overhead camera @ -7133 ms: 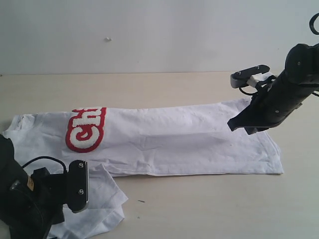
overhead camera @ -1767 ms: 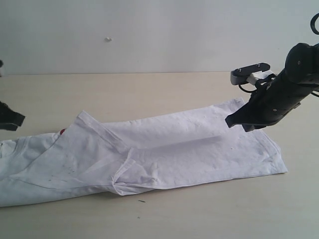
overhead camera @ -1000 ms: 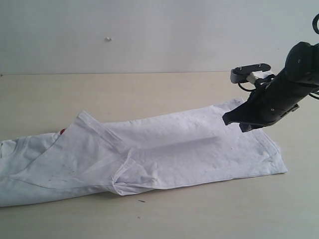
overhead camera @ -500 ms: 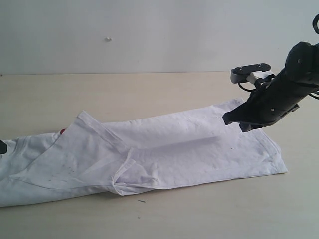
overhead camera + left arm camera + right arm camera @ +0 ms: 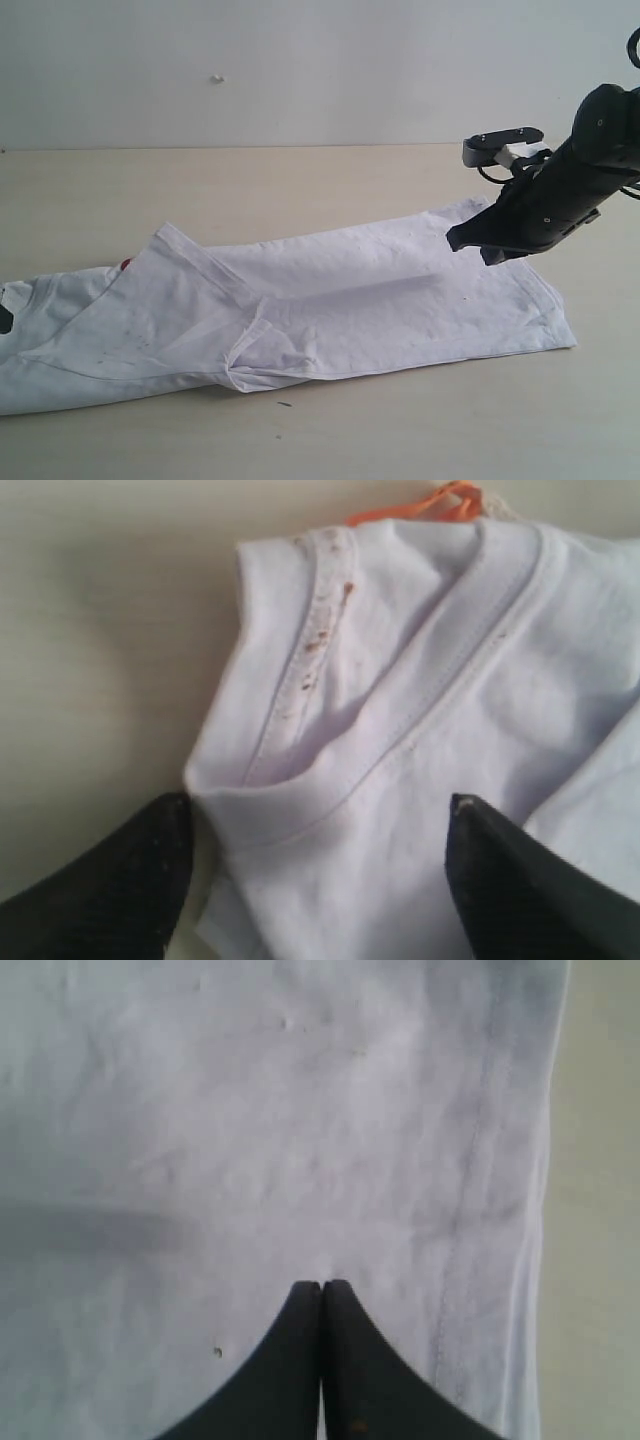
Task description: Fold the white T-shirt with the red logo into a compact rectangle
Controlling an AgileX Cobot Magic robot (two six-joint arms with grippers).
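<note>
At the neck end of the surface [image 5: 300, 180], the left tool [image 5: 315, 820], released, straddles the ribbed collar [image 5: 425, 695] of the white T-shirt [image 5: 380, 300], which lies folded lengthwise; the right tool [image 5: 322, 1295], clenched on nothing, hangs over the hem [image 5: 470, 1210]. Soft, light cotton likely wants pinching at doubled edges.

Counted, there is one white T-shirt [image 5: 350, 300], one red logo [image 5: 126, 264] of which only a sliver shows, one orange neck tag [image 5: 440, 500], one table [image 5: 300, 180], and two grippers, namely the left gripper [image 5: 318, 802] and the right gripper [image 5: 322, 1285].
</note>
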